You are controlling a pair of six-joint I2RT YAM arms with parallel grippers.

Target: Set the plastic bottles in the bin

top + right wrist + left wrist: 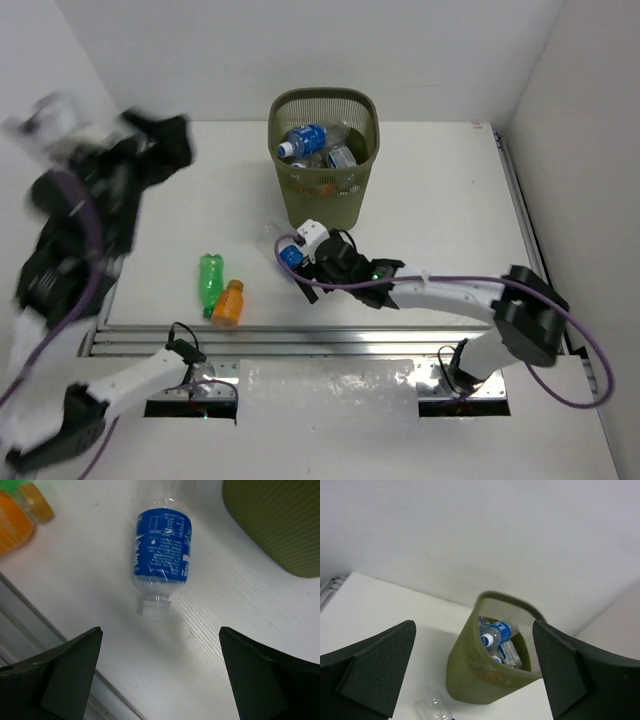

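The olive-green bin (pixel 323 190) stands at the back middle and holds several clear bottles (pixel 303 140) with blue labels. A green bottle (pixel 209 280) and an orange bottle (pixel 229 303) lie side by side on the table at front left. A clear blue-labelled bottle (pixel 162 555) lies just ahead of my right gripper (pixel 160 630), its cap towards the fingers. That gripper is open, empty and low over the table. My left gripper (pixel 473 625) is open and empty, raised high at the far left (pixel 155 140) and blurred, looking down at the bin (pixel 485 680).
White walls close in the table on the left, back and right. A metal rail (pixel 330 335) runs along the near edge. The bin wall (pixel 280 520) is close to the right gripper's right side. The clear bottle (pixel 434 707) shows in front of the bin.
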